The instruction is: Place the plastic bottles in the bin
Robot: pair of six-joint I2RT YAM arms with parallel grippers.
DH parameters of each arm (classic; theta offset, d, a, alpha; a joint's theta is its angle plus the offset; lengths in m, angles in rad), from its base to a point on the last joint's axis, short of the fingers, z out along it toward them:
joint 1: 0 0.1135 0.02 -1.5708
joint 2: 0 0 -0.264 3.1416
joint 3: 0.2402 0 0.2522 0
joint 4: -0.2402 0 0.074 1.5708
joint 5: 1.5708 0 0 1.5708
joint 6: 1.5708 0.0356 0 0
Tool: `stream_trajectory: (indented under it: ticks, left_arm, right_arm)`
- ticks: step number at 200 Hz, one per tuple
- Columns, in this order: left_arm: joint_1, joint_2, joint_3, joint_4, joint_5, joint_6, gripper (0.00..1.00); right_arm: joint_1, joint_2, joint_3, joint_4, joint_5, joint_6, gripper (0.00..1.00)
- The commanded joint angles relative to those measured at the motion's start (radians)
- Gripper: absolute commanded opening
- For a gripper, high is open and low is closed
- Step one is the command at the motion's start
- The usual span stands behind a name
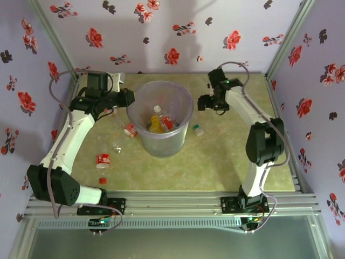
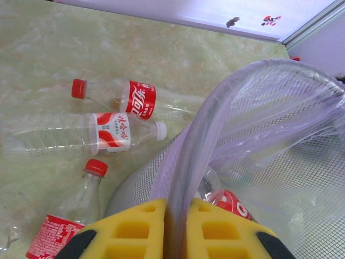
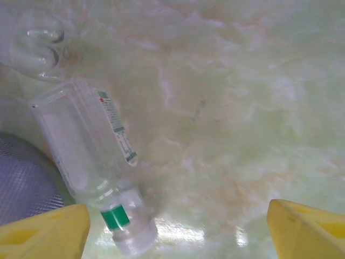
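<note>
Bottle [image 3: 89,156], just beside right hand [image 3: 175,231] (spread wide)

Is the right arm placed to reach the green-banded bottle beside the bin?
Probably yes: the right gripper is open right above the bottle, which lies on bare table, with the bin wall close alongside.

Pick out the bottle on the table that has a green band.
The clear bottle lying just right of the bin; the bottles left of it carry red labels.

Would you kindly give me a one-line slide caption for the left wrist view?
Left gripper clamped on the bin rim, three red-labelled plastic bottles lying on the table beside it.
</note>
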Motion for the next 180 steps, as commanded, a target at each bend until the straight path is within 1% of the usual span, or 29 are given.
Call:
stream_trajectory:
  ticks: [1,34,70,100,123,138,149,180]
  left_arm:
    - [0.022,-0.030,0.032,-0.014,-0.007,0.023,0.00]
    - [0.025,-0.029,0.034,-0.017,-0.007,0.024,0.00]
    - [0.028,-0.025,0.032,-0.014,-0.004,0.021,0.00]
    - [0.029,-0.022,0.031,-0.012,-0.002,0.019,0.00]
    - [0.029,-0.022,0.029,-0.011,-0.002,0.018,0.00]
    - [0.028,-0.022,0.030,-0.011,-0.001,0.017,0.00]
    - [0.028,-0.022,0.028,-0.009,0.001,0.016,0.00]
    - [0.028,-0.019,0.028,-0.010,0.002,0.015,0.00]
  right_arm:
    - [0.060,0.052,0.021,0.076,-0.047,-0.022,0.90]
    - [0.096,0.129,0.015,0.133,-0.111,0.014,0.95]
    - [0.104,0.201,0.015,0.154,-0.097,0.042,0.95]
    - [0.104,0.239,0.015,0.162,-0.097,0.057,0.90]
    - [0.103,0.250,0.012,0.163,-0.083,0.062,0.84]
    - [0.102,0.250,0.012,0.160,-0.077,0.062,0.78]
    - [0.100,0.249,0.008,0.162,-0.077,0.065,0.72]
    - [0.095,0.245,-0.001,0.157,-0.077,0.068,0.68]
